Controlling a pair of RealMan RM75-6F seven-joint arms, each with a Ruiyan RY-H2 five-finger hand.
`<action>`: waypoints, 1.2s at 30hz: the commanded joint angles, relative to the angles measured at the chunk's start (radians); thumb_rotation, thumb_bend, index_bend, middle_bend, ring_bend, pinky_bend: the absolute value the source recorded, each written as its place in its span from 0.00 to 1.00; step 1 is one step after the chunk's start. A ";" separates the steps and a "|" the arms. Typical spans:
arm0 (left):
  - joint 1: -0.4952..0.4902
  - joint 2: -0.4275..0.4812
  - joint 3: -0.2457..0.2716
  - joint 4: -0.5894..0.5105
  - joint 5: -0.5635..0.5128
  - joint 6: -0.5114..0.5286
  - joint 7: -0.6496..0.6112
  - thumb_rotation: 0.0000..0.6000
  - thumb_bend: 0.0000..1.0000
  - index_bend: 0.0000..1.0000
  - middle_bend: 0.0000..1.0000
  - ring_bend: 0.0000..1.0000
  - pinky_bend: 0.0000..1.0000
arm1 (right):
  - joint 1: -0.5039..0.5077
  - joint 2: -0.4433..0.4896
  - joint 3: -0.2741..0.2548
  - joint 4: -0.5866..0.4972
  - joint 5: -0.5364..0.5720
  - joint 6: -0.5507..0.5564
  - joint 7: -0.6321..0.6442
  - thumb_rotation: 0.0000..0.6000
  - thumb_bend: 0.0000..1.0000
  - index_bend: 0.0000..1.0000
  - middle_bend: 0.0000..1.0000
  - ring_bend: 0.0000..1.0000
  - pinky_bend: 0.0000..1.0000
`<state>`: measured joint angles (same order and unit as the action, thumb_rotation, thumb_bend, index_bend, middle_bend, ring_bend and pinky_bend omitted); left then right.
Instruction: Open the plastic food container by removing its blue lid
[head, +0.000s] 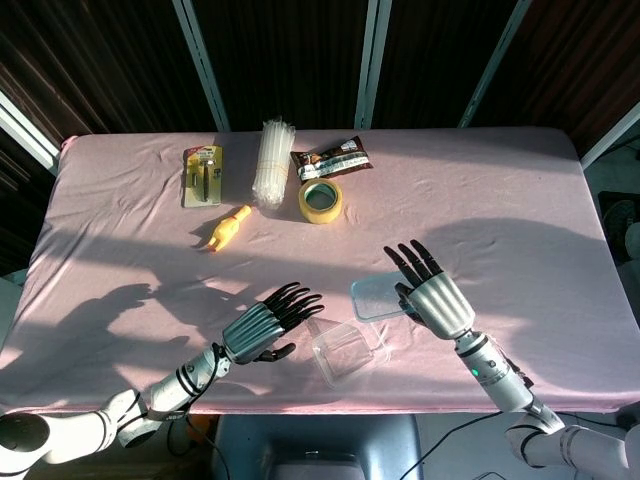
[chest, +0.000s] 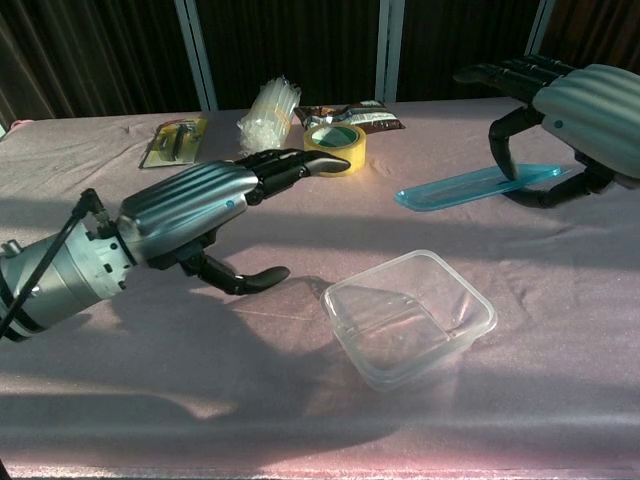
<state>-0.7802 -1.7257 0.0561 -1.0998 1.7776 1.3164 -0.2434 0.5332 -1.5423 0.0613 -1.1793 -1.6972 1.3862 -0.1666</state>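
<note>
Head view: the right hand (head: 432, 295) pinches the blue lid (head: 376, 296); the clear container (head: 349, 352) sits uncovered between both hands.

Chest view: the left hand (chest: 205, 215) hovers empty, fingers spread, just left of the container (chest: 410, 315).

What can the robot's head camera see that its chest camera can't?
Only the head view shows the whole pink table edge to edge and the right forearm down to the elbow.

Only the chest view shows, from the side, the right hand gripping the blue lid above the cloth.

Both show the left hand holding nothing, the open clear container, yellow tape roll, yellow rubber chicken, bundle of clear straws, snack packet and carded tool pack.
</note>
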 joint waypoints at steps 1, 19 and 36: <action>0.026 0.029 0.009 0.001 -0.008 0.024 -0.020 1.00 0.33 0.00 0.02 0.00 0.01 | -0.006 -0.015 0.007 0.059 0.041 -0.043 -0.038 1.00 0.46 0.77 0.15 0.00 0.00; 0.221 0.224 0.068 -0.088 -0.073 0.133 -0.059 1.00 0.32 0.00 0.00 0.00 0.00 | -0.051 0.060 -0.078 -0.088 0.105 -0.182 -0.077 1.00 0.15 0.00 0.01 0.00 0.00; 0.557 0.523 0.158 -0.448 -0.266 0.249 0.252 1.00 0.37 0.00 0.00 0.00 0.00 | -0.462 0.397 -0.193 -0.448 0.135 0.291 -0.129 1.00 0.11 0.00 0.00 0.00 0.00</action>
<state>-0.2669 -1.2078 0.1976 -1.5398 1.5257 1.5328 -0.0215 0.2183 -1.1865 -0.1018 -1.6141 -1.5703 1.5078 -0.3242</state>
